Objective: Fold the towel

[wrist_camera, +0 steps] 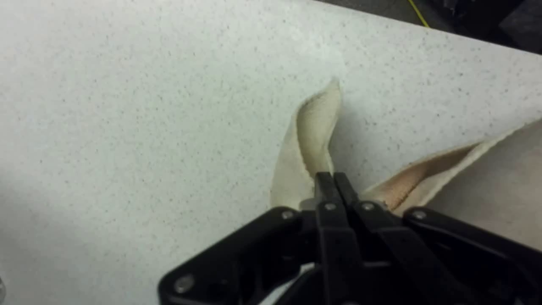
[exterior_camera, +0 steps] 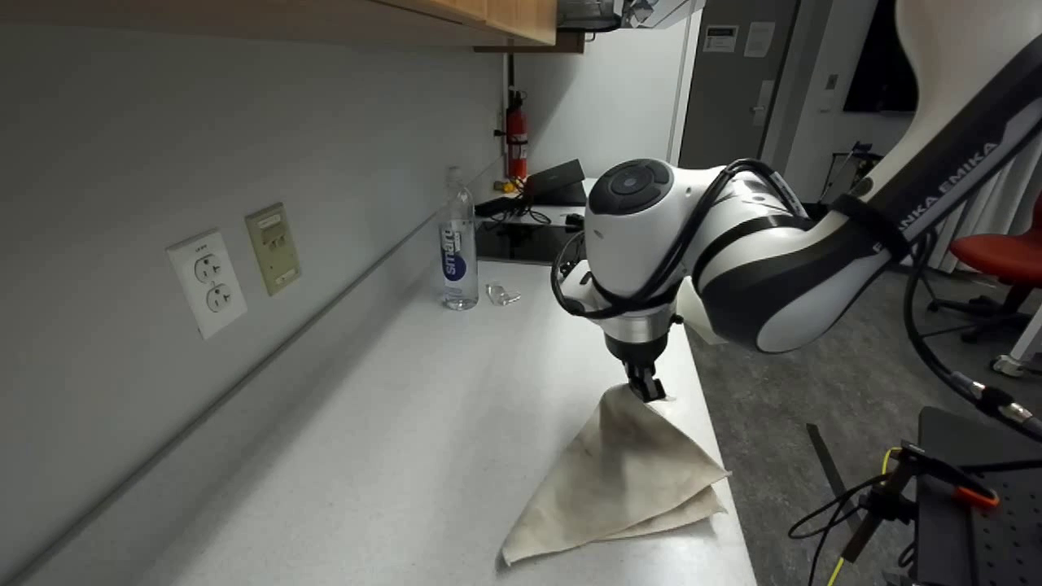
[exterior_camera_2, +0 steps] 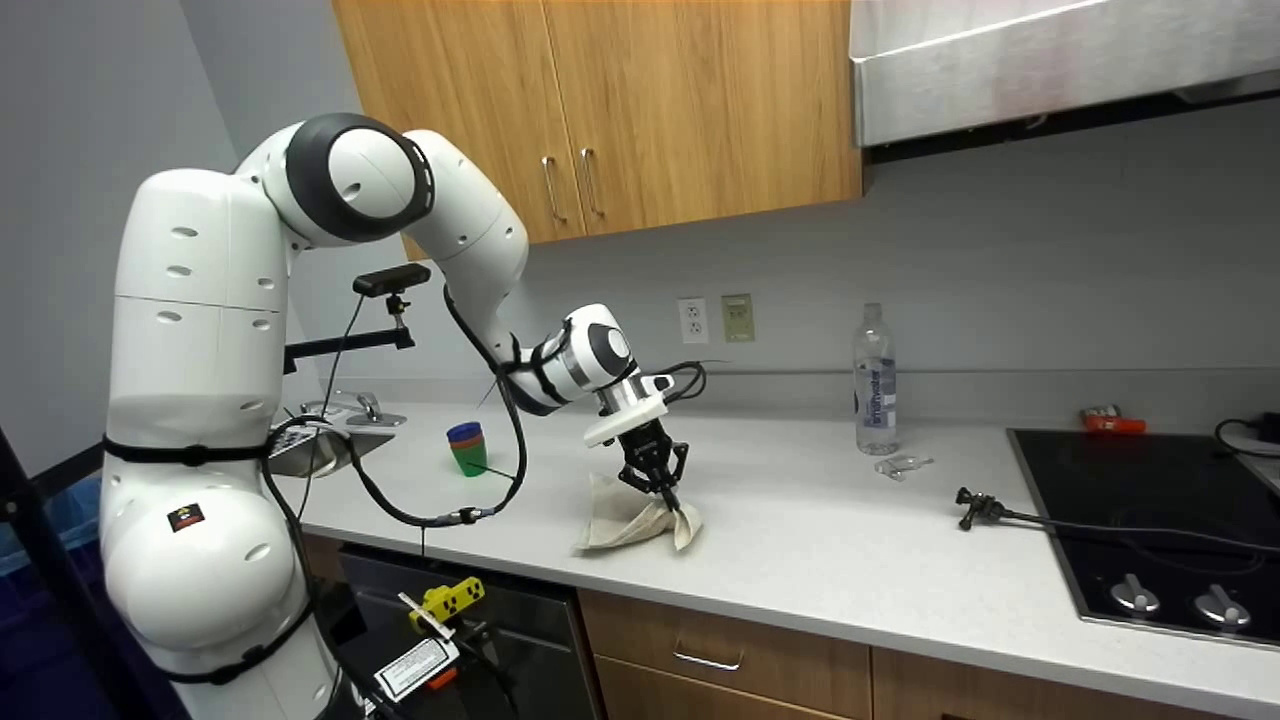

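My claw [wrist_camera: 333, 176]: closed, pinching the towel [exterior_camera: 619, 484] | From it, wrist view: pointed tip [wrist_camera: 319, 120] at twelve o'clock, wider part [wrist_camera: 495, 190] at three

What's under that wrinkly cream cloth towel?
The wrinkly cream cloth towel lies on the speckled white countertop; a lower cloth layer peeks out at one edge. One end is pinched in the black two-fingered gripper. Everything farther underneath is hidden by the cloth.

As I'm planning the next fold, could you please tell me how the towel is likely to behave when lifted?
The towel will probably hang floppy, since it bunches at the gripper. It is likely light for its size, as its edges look thin. It may curl along them, as the wrist view shows.
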{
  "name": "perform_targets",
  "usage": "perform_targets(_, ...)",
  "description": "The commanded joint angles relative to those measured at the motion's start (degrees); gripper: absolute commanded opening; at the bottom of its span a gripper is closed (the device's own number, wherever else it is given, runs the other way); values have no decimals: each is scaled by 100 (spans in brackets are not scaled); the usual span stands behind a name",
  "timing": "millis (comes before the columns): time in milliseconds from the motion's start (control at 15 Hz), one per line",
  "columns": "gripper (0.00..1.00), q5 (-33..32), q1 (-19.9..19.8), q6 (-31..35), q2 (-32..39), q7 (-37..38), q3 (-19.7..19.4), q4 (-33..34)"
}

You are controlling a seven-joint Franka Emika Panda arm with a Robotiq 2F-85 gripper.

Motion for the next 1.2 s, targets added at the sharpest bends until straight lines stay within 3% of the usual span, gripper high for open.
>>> perform_targets(0,1,690,-314,393,-103,-674,283,-2)
perform_targets(267,1,1585,-505,1398,-223,-1255,542,-180)
perform_targets(467,1,2511,-729,1898,-106,-2094,1034,-196)
perform_targets(800,1,3872,-1164,1675,23,-3661,2057,-270)
perform_targets(1000,1,4075,-1155,1707,58,-4109,2159,-383)
perform_targets(1067,4,4125,-1159,1645,69,-4229,2171,-398)
perform_targets(1133,29,4097,-1127,1585,65,-4271,2131,-422)
